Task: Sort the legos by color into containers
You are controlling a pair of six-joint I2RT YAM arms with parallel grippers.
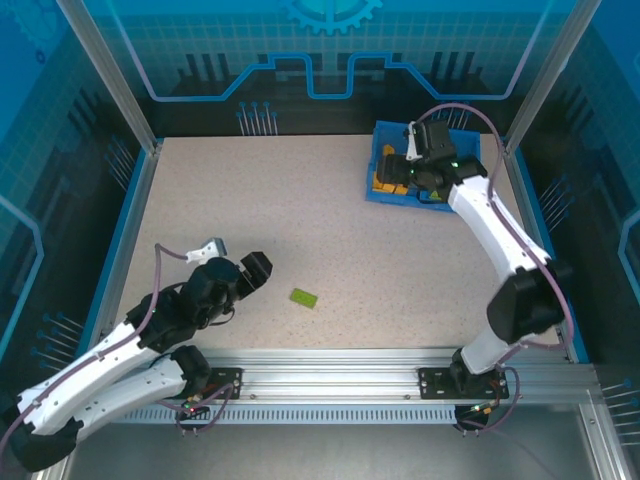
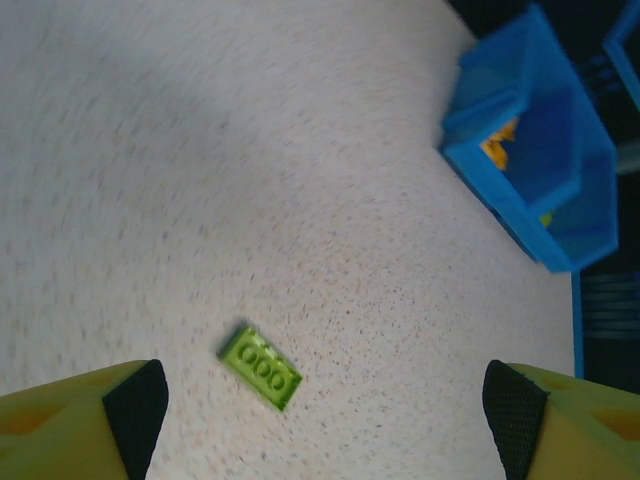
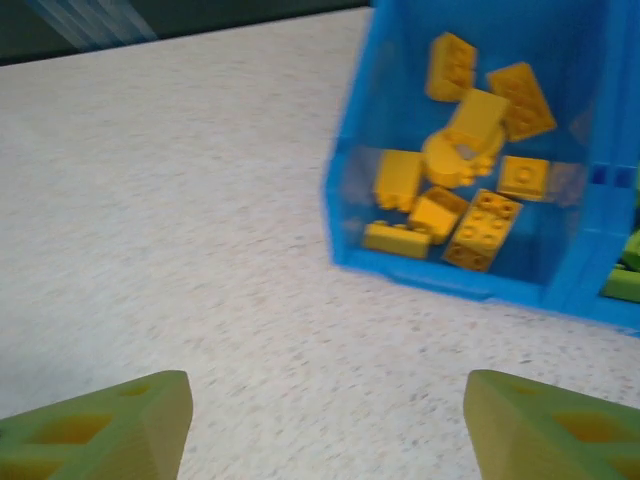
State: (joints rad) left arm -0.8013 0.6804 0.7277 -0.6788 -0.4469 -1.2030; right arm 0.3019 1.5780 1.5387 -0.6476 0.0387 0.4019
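Speckled beige bench (image 1: pixel 300 200) surface sits inside a blue-walled enclosure and carries one blue bin (image 1: pixel 400 198) at its far right. Bin layout: two compartments, separated by one central divider (image 3: pixel 585 250). The compartment seen in full from the right wrist contains nine orange legos (image 3: pixel 482 228), piled loosely and touching one another. The adjoining compartment shows green legos (image 3: pixel 625 270) at the frame edge, count not determinable. One loose green lego (image 1: pixel 304 297) lies flat, studs down, alone on the bench, well apart from the bin and just ahead of the left fingers (image 2: pixel 135 410). Left fingers: two, spread wide, released, nothing between them. Right fingers (image 3: pixel 120 425): two, spread apart, released, empty, poised near the orange compartment.
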